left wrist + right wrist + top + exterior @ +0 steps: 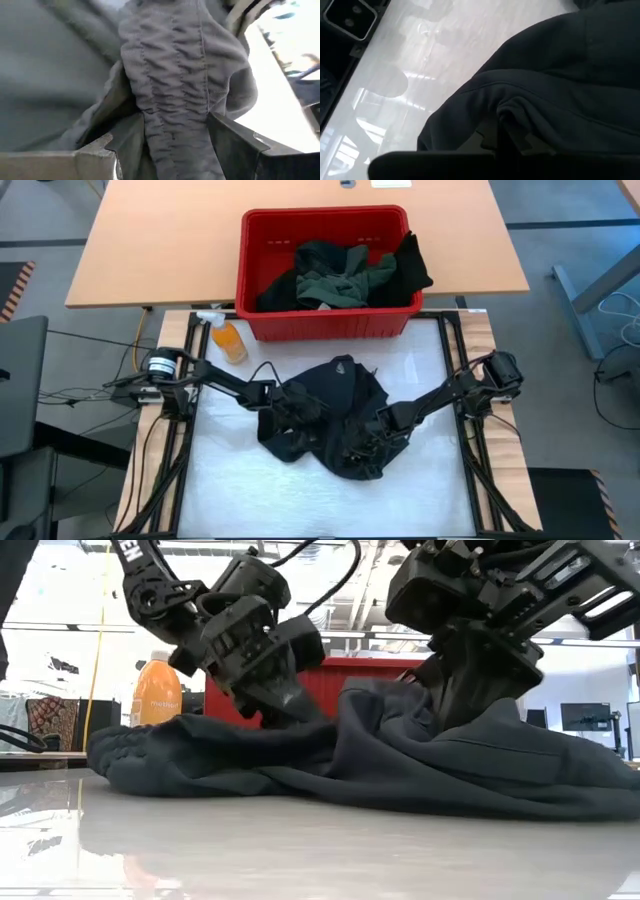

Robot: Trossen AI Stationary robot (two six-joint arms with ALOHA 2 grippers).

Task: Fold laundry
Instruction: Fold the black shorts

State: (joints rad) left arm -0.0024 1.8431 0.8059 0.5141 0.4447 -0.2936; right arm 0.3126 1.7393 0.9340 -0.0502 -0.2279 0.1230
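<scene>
My left tool (283, 402) grips a gathered, ribbed band of the black garment (335, 385), its fingers (235, 142) spread around that thick fold; my right tool (383, 423) is clenched tight on a hem at the opposite side. The garment lies crumpled on the desk (420, 500), just in front of the red basket (262, 285), which holds more laundry (345, 270). Its long axis seems to run between my tools, though the bunching hides it.

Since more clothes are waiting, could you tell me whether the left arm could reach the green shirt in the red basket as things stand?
Probably not yet. The left gripper has its jaws around a fold of the black garment on the table. The green shirt lies partly uncovered in the red basket, so the way looks free once it lets go.
</scene>
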